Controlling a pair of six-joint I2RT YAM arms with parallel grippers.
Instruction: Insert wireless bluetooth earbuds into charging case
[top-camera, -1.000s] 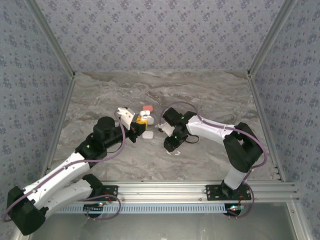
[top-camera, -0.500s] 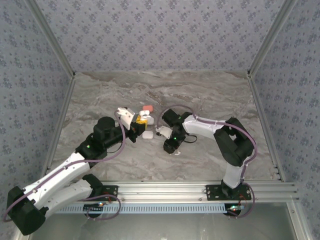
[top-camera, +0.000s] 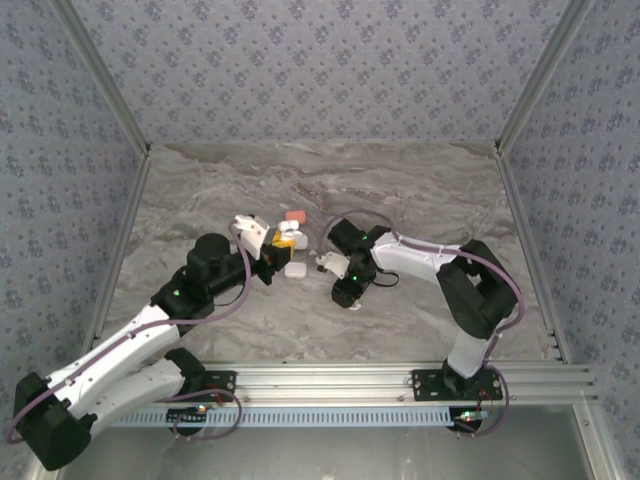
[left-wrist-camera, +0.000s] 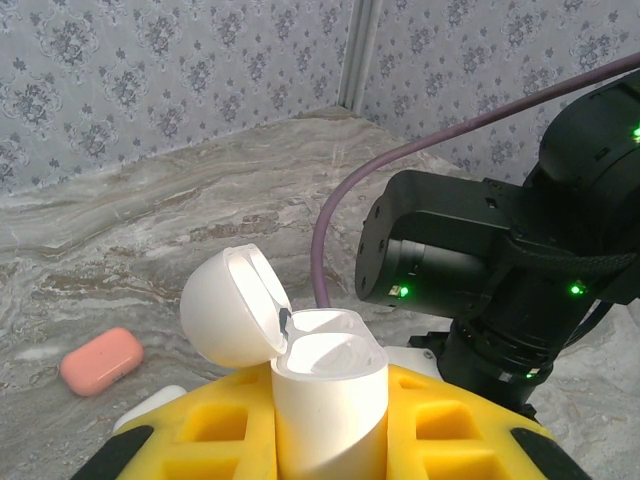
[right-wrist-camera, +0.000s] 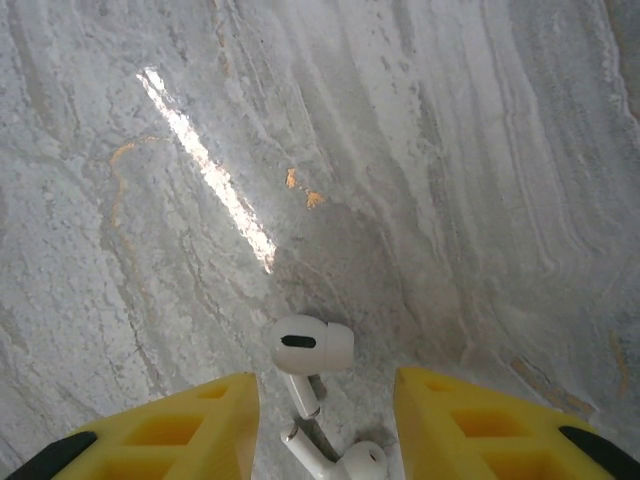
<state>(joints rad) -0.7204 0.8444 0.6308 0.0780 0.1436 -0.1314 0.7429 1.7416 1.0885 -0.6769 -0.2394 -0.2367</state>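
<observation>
My left gripper (left-wrist-camera: 330, 440) is shut on a white charging case (left-wrist-camera: 330, 400), held upright between its yellow fingers with the lid (left-wrist-camera: 235, 305) flipped open to the left. In the top view that left gripper (top-camera: 268, 243) sits left of centre. Two white earbuds lie on the marble table: one (right-wrist-camera: 310, 347) with its stem towards me and a second (right-wrist-camera: 335, 462) just below it. My right gripper (right-wrist-camera: 325, 400) hangs low over them, open, with a yellow finger on each side and neither touching. From above, the right gripper (top-camera: 345, 293) points down at the table.
A coral-pink closed case (left-wrist-camera: 100, 360) lies on the table behind the left gripper, seen from above as the pink case (top-camera: 295, 215). A white closed case (top-camera: 296, 269) sits between the two grippers. The right arm's black wrist (left-wrist-camera: 480, 270) is close in front of the held case.
The right arm's elbow has swung in to the left and eased back a little, while its gripper has stayed over the earbuds. The left arm and the case have not moved.
</observation>
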